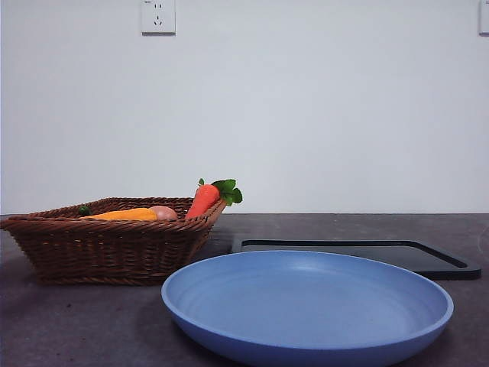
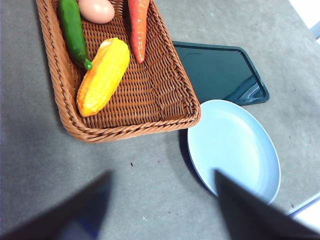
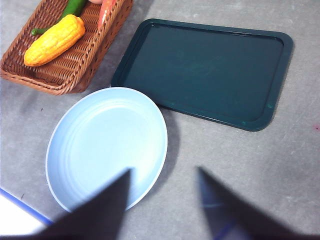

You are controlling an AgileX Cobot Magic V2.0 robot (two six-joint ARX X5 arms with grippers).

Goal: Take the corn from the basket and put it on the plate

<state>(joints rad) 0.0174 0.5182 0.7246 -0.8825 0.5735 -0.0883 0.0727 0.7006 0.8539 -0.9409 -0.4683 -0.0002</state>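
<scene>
The corn (image 2: 102, 76), a bumpy orange-yellow cob, lies in the brown wicker basket (image 2: 135, 131) beside a green cucumber (image 2: 73, 30). In the front view the corn (image 1: 126, 215) just shows over the basket's rim (image 1: 99, 225) at left. The light-blue plate (image 1: 306, 306) sits empty in front, right of the basket. My left gripper (image 2: 162, 175) hangs open above the bare table between basket and plate, holding nothing. My right gripper (image 3: 164, 172) is open too, high over the plate's (image 3: 107, 145) edge. Neither arm shows in the front view.
A carrot (image 1: 205, 200) with green leaves leans on the basket's right rim, and a pinkish egg (image 1: 163, 212) lies beside the corn. A flat black tray (image 3: 205, 70) lies behind the plate, right of the basket. A white wall closes the back.
</scene>
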